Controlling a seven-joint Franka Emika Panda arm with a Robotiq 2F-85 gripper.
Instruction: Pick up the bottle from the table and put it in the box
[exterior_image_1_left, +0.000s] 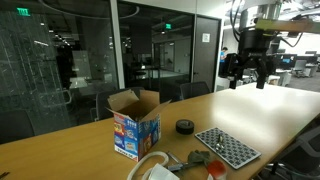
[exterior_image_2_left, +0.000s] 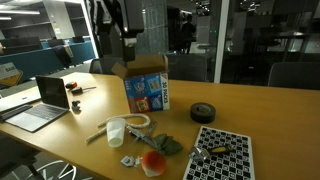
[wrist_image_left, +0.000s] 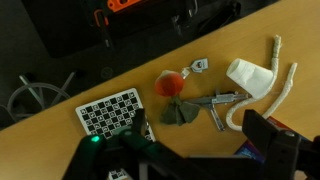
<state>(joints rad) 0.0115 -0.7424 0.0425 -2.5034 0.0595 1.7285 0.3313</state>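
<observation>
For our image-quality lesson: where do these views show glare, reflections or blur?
In an exterior view the table glares pale beneath the gripper; in both exterior views the glass walls mirror lights; in the wrist view the gripper looks dark and soft.

You have a long tan wooden table (exterior_image_1_left: 255, 110) to work on. A cardboard box (exterior_image_2_left: 148, 90) with bright blue printed sides and open brown flaps stands on it. Near the box lies a black tape roll (exterior_image_2_left: 203, 112), and next to the roll a flat black-and-white checkered board (exterior_image_2_left: 220, 155). An open grey laptop (exterior_image_2_left: 40, 108) sits well apart. Between laptop and board rest a white cup (exterior_image_2_left: 116, 132) and a round orange-red object (exterior_image_2_left: 153, 162).
</observation>
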